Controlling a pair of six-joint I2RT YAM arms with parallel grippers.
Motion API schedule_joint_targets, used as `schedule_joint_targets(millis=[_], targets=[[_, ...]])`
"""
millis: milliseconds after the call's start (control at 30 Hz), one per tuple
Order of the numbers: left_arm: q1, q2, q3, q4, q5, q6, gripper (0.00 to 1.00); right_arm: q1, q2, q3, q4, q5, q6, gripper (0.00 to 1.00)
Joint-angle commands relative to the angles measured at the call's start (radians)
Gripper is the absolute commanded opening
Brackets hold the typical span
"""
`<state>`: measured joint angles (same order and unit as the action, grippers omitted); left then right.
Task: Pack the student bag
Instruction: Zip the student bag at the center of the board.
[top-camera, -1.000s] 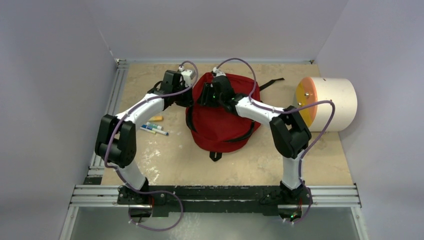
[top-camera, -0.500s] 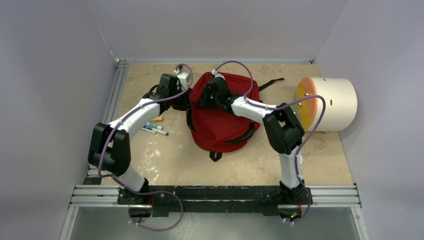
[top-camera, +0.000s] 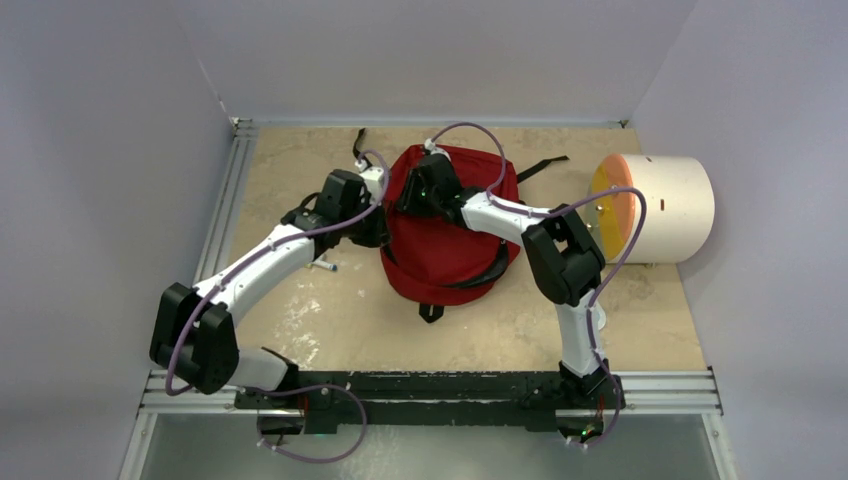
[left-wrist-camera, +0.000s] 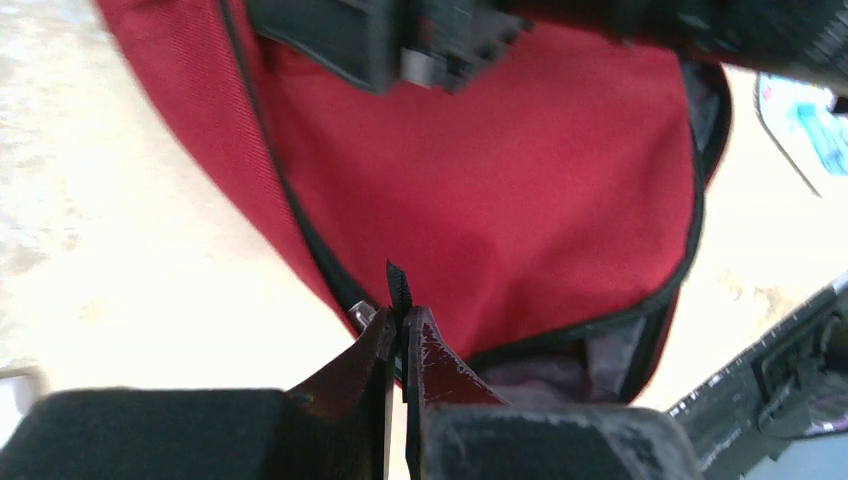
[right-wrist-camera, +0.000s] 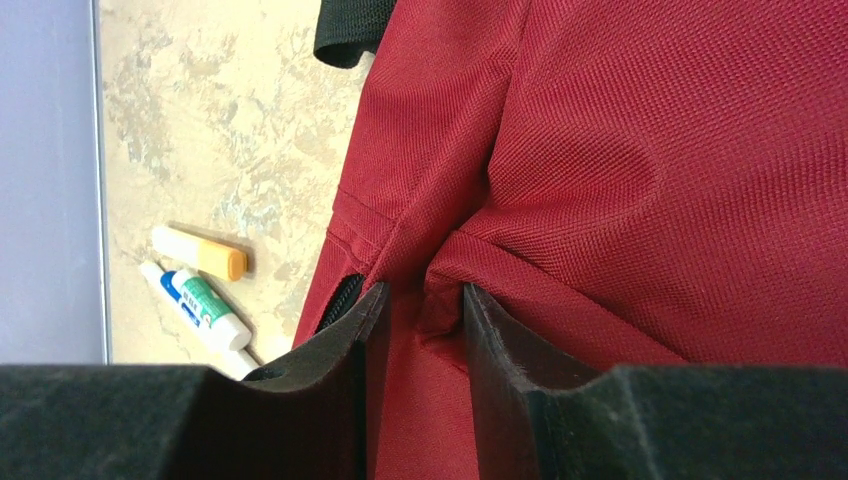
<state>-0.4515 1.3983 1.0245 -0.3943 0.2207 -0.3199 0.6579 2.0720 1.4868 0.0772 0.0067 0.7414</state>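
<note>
Overhead and wrist views of the packing station. The beige table (top-camera: 350, 310) carries the student bag (top-camera: 450, 250), a dark-red fabric backpack lying flat at the middle of the far half, between the two arms, with black straps trailing from its far and near ends. At the right edge of the table, well apart from the bag, a cream cylinder (top-camera: 675, 205) lies on its side with its orange-yellow face turned toward the bag. The right gripper (right-wrist-camera: 418, 305) is set down on the bag's far part and pinches a raised fold of the red fabric between its two fingers. The left gripper (left-wrist-camera: 400, 325), at the bag's left edge, is clamped tight on the black zipper pull (left-wrist-camera: 399, 288); beside it the zipper gapes and shows the grey lining (left-wrist-camera: 560, 365). On the table left of the bag, close together, lie a white tube (right-wrist-camera: 195, 300) with a green-and-blue label and a cream stick (right-wrist-camera: 198, 253) with an orange end.
</note>
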Motion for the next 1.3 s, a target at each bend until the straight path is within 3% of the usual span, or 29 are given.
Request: schedule_joint_targets(millis=[0, 400, 700, 933, 1167, 1267], targets=[[-0.101, -0.048, -0.009, -0.029, -0.004, -0.074, 0.0, -0.018, 0.01, 0.033, 0.046, 0.013, 0.012, 0.36], [-0.243, -0.124, -0.07, -0.03, -0.015, -0.21, 0.0, -0.03, 0.02, 0.022, 0.068, -0.005, 0.021, 0.36], [-0.44, -0.04, -0.034, 0.025, -0.077, -0.294, 0.0, -0.031, 0.019, 0.014, 0.076, -0.005, 0.021, 0.36], [-0.478, -0.036, -0.004, -0.017, -0.144, -0.299, 0.0, -0.032, -0.005, -0.008, 0.101, -0.025, 0.013, 0.36], [-0.442, -0.111, 0.032, -0.091, -0.252, -0.301, 0.33, -0.032, -0.154, -0.099, 0.186, -0.053, -0.031, 0.37], [-0.395, -0.135, 0.038, -0.085, -0.226, -0.293, 0.4, -0.032, -0.249, -0.151, 0.197, -0.05, -0.049, 0.39]])
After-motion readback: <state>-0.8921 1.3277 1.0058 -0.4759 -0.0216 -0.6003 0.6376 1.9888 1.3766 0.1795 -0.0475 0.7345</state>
